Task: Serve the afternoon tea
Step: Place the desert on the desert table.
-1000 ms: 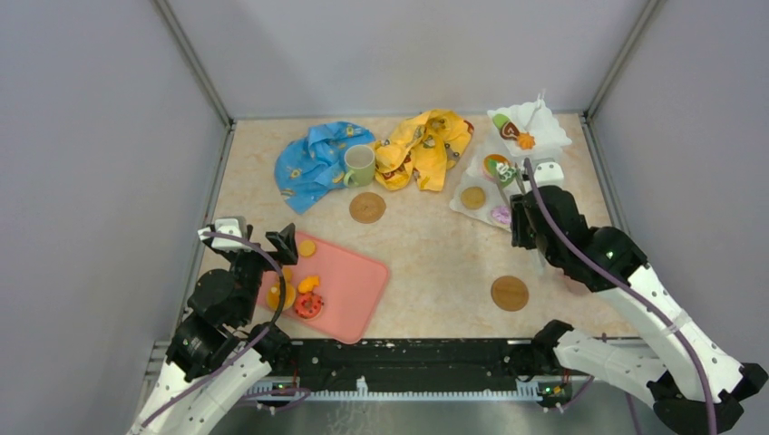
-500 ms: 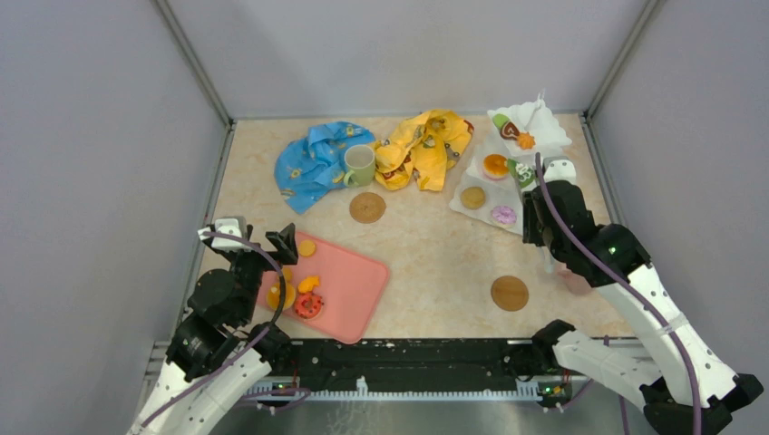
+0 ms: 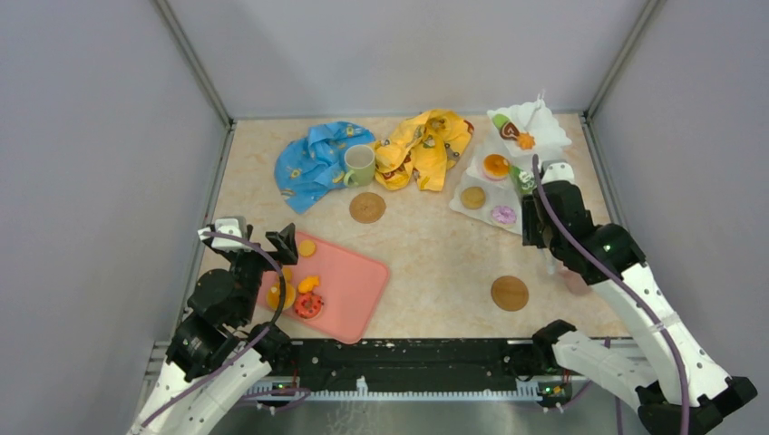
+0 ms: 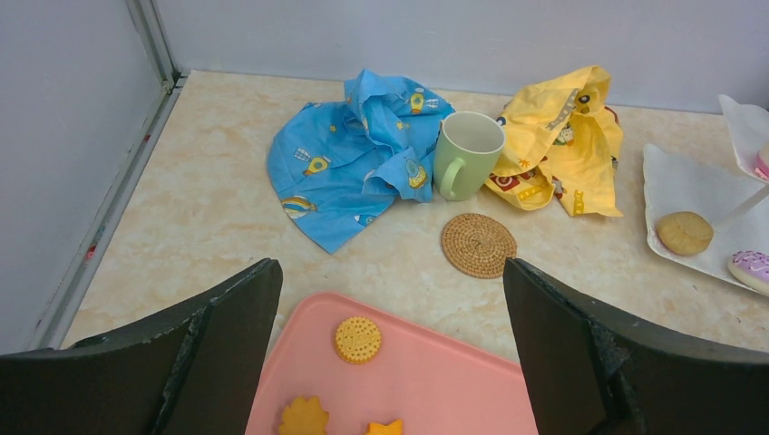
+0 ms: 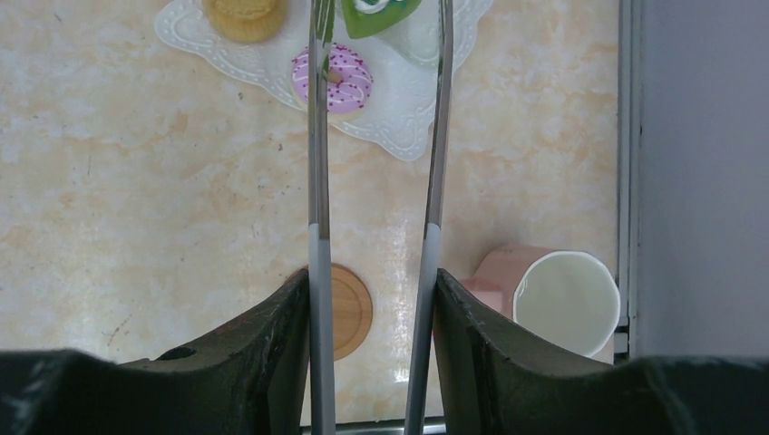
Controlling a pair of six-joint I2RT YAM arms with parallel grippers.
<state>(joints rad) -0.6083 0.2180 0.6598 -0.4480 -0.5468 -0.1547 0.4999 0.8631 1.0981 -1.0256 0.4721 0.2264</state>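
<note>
A: Far left first. The left gripper (image 4: 390, 272) hangs spread wide and empty over the pink tray (image 3: 354, 290), where cookies (image 4: 358, 339) lie unserved.

B: Nothing doing there. Behind it, the pale green mug (image 3: 359, 165) stands between the blue cloth (image 3: 313, 163) and the yellow cloth (image 3: 426, 145), just off the coaster (image 3: 367, 207) in front.

A: The action's on the right! The right gripper (image 5: 372, 281) is clenched on tongs (image 5: 314, 181), whose tips seem to pinch a green pastry (image 5: 374, 14) over the white stand (image 4: 689, 181).

B: Mid-plating, I'd say. Next it needs a bare patch of tier, clear of the pink donut (image 5: 333, 79), then a gentle release.

A: The pink mug (image 5: 567, 302) sits against the right wall, with the second coaster (image 3: 510, 293) bare nearby.

B: Marbled beige bench (image 3: 426, 263), plain grey walls (image 3: 408, 54) all round.
</note>
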